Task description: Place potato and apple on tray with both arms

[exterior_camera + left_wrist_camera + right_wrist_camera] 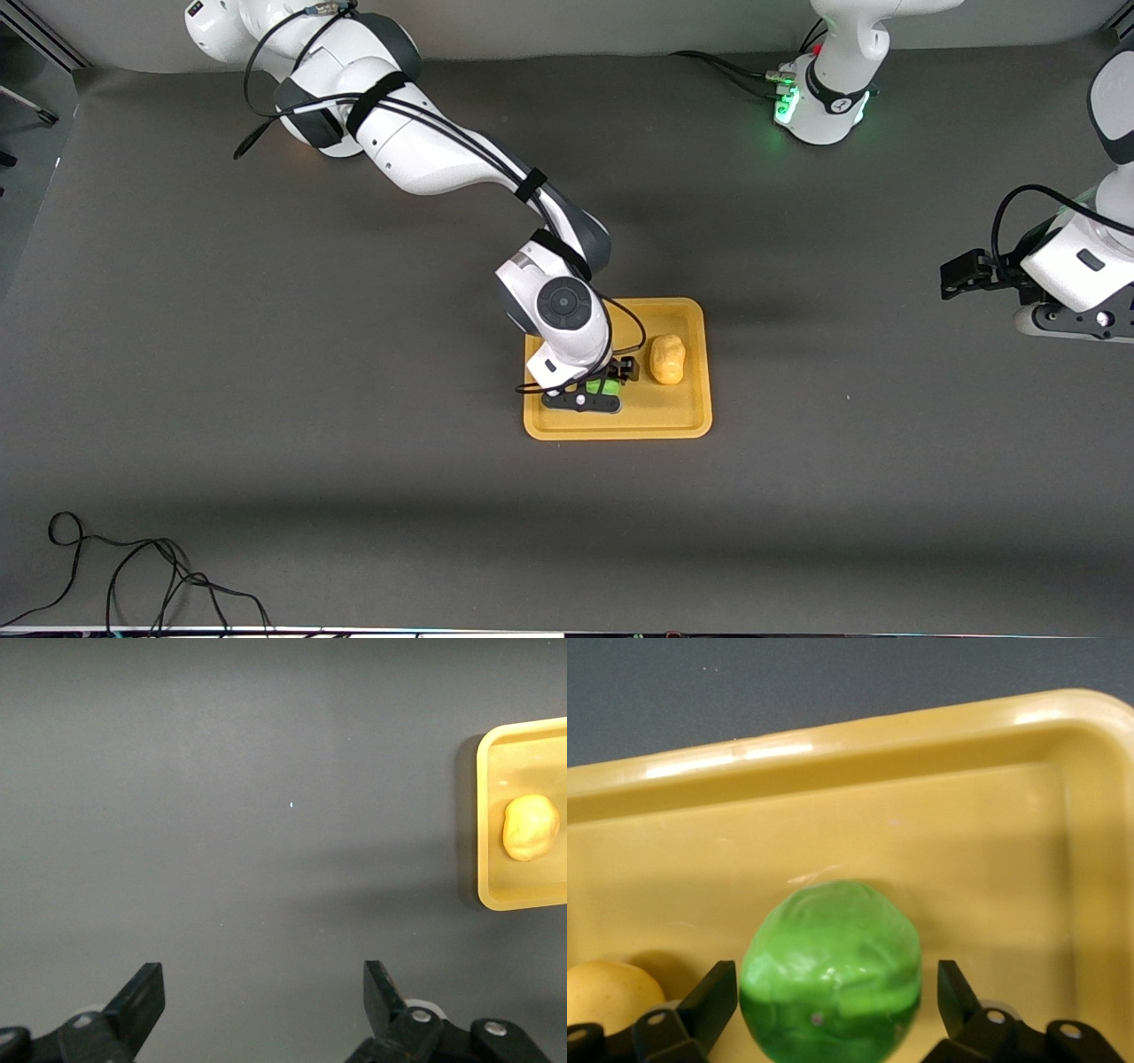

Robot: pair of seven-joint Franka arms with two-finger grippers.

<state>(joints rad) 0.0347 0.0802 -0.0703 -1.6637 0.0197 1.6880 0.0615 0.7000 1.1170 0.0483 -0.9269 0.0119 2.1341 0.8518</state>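
The yellow-orange tray (620,432) lies mid-table. The lumpy yellow potato (667,359) rests on it, toward the left arm's end. The green apple (602,388) sits on the tray beside the potato, toward the right arm's end. My right gripper (608,381) is low over the tray, open, with its fingers either side of the apple (831,970) and narrow gaps showing; the potato (607,992) and tray rim (833,753) show there too. My left gripper (961,275) is open and empty above bare table at its own end (264,979); its view shows the tray (485,815) and potato (530,827).
The table is covered by a dark grey mat (354,399). A loose black cable (133,576) lies near the front edge at the right arm's end. A third arm's base (824,106) stands at the back with a green light.
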